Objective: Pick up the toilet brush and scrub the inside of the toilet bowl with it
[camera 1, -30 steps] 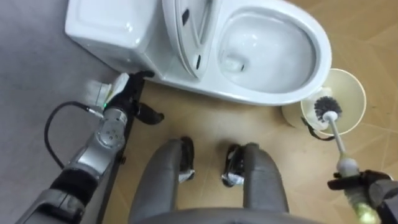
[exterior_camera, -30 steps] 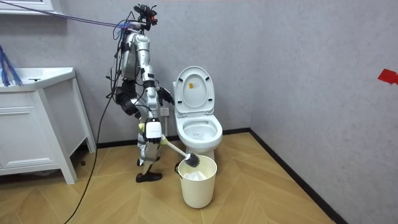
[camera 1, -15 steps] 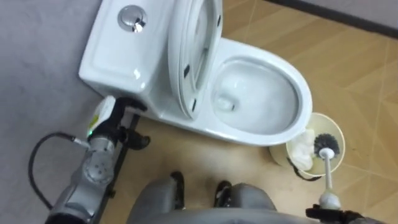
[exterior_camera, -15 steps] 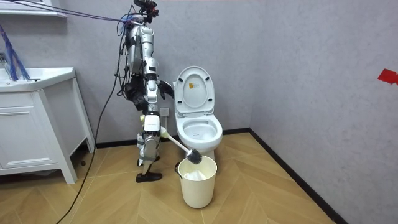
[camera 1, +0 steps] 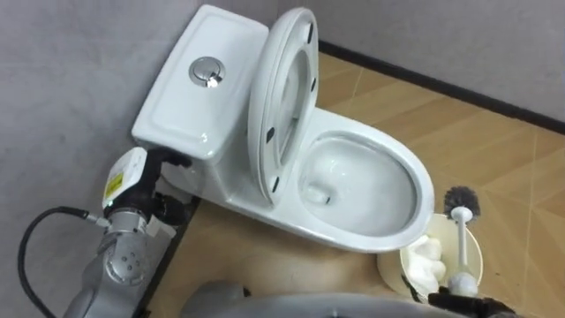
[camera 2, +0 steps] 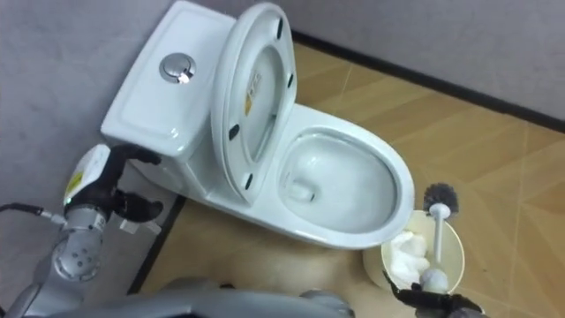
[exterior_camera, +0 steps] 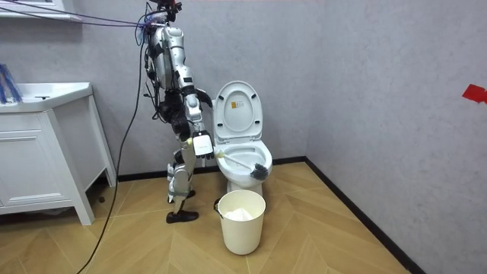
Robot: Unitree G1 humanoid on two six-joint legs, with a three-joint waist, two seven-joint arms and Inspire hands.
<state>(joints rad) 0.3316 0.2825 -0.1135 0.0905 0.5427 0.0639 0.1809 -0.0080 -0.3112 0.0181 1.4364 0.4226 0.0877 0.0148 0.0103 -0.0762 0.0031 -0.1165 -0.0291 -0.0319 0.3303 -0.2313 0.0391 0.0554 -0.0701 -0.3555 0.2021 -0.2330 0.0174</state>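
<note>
Right hand, closed on the brush, holds bristles just beside the toilet rim; swung low, they could knock it. Left hand state: empty.

— Any print to read here?
— None that can be made out. The lid has a sticker on its inner face, pale with an orange patch; its lettering is too small.
— Anything else?
— A yellow label with dark marks sits behind the left hand, unreadable. A red mark on the wall shows no lettering.
</note>
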